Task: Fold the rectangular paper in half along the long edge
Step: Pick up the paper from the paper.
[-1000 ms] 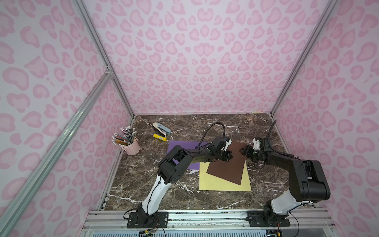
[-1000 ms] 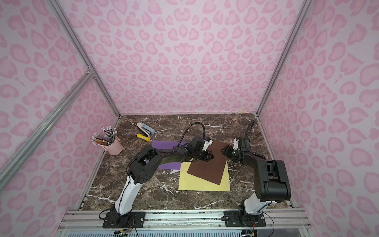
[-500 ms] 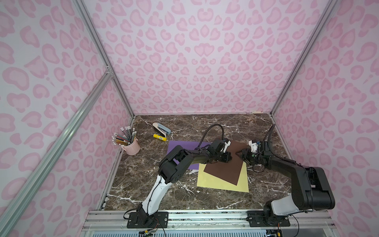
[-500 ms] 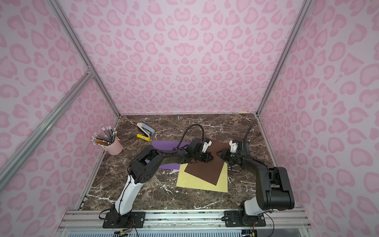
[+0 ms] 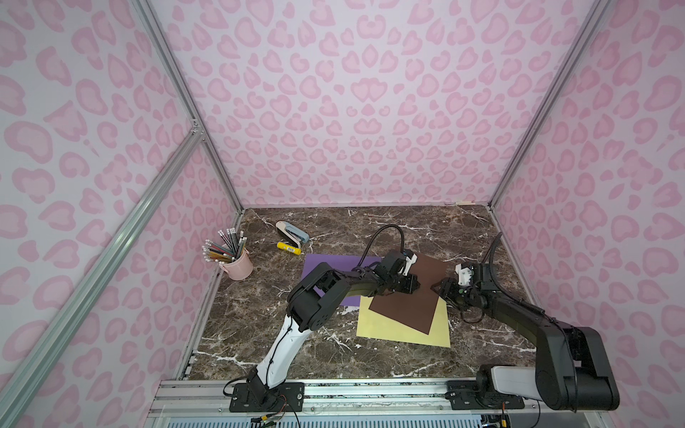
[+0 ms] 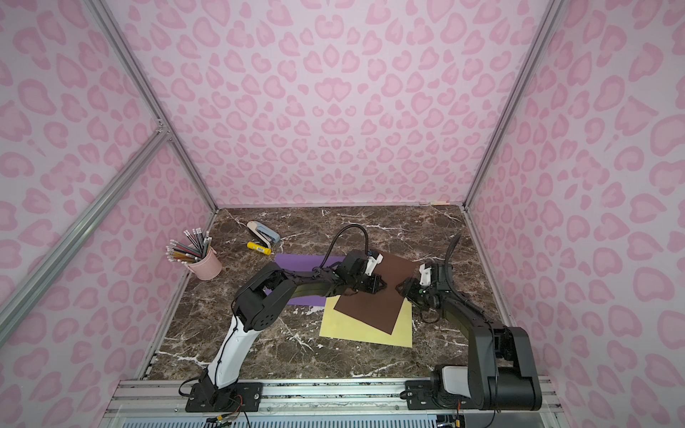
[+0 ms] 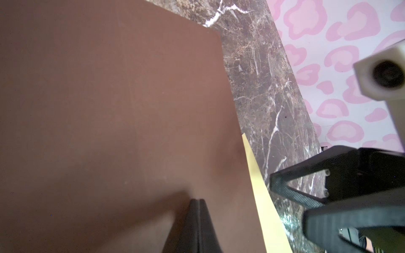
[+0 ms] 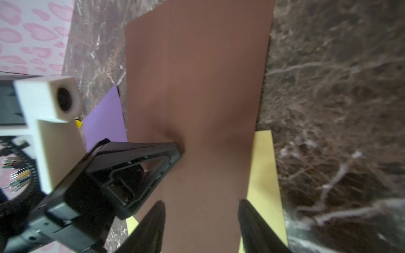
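The brown rectangular paper (image 5: 404,307) (image 6: 370,307) lies flat and skewed on the marble table, over a yellow sheet and a purple sheet. My left gripper (image 5: 416,286) (image 6: 383,285) is shut, its tips pressed down on the paper's middle; the left wrist view shows the closed tips (image 7: 198,200) on the brown surface (image 7: 109,109). My right gripper (image 5: 437,288) (image 6: 401,288) faces it from the paper's right edge, open. In the right wrist view its fingers (image 8: 201,202) straddle the brown paper (image 8: 197,76), one tip at the edge over the yellow sheet, with the left gripper (image 8: 178,151) just ahead.
A yellow sheet (image 5: 400,329) and a purple sheet (image 5: 326,263) lie under the brown one. A pink cup of pencils (image 5: 237,263), a stapler (image 5: 292,232) and a yellow glue stick (image 5: 288,249) stand at the back left. Pink walls close three sides.
My right gripper has slid a little nearer, along the brown paper's right edge. My left gripper has stayed shut on the paper's middle.
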Robot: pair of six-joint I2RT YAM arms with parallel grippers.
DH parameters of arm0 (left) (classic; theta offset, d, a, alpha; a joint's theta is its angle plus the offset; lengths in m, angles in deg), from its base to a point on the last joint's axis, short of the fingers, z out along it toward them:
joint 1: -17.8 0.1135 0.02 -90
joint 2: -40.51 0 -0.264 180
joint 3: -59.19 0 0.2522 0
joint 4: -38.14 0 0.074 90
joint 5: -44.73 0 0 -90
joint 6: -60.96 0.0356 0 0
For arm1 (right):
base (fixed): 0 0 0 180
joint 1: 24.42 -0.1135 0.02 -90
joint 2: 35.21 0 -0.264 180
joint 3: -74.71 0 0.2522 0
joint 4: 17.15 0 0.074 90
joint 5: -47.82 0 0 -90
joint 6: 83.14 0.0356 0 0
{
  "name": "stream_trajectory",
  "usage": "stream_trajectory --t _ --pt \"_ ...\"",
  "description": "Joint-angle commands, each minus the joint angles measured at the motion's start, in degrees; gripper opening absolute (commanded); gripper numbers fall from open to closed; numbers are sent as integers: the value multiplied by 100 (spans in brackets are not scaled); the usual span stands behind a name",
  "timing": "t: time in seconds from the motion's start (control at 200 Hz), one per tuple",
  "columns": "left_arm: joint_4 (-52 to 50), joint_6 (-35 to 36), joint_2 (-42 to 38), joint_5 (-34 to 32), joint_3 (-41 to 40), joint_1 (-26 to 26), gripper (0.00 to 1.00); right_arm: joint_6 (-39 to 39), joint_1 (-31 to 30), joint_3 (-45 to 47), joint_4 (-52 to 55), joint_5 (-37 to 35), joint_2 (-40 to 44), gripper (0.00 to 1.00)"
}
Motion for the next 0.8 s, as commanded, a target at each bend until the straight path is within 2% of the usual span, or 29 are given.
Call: stream_trajectory --t 0.0,0.155,0.35,0.46,0.68,0.795 --pt "-514 67 11 -212 -60 -2 3 -85 -28 -64 102 -330 -242 57" --pt "-491 43 31 -189 -67 -2 3 -158 -193 -197 170 -844 -496 57" --pt "-478 43 25 -164 -91 -2 3 91 -677 -330 -278 -445 -864 57" --pt "-442 15 -28 -173 -155 -11 4 386 -831 -327 -606 -268 -770 57" --pt "-410 23 -94 -225 -267 -11 3 234 -886 -760 -12 -632 -299 56" --pt "-365 31 -80 -195 -306 -10 3 230 -957 -797 -34 -518 -393 50"
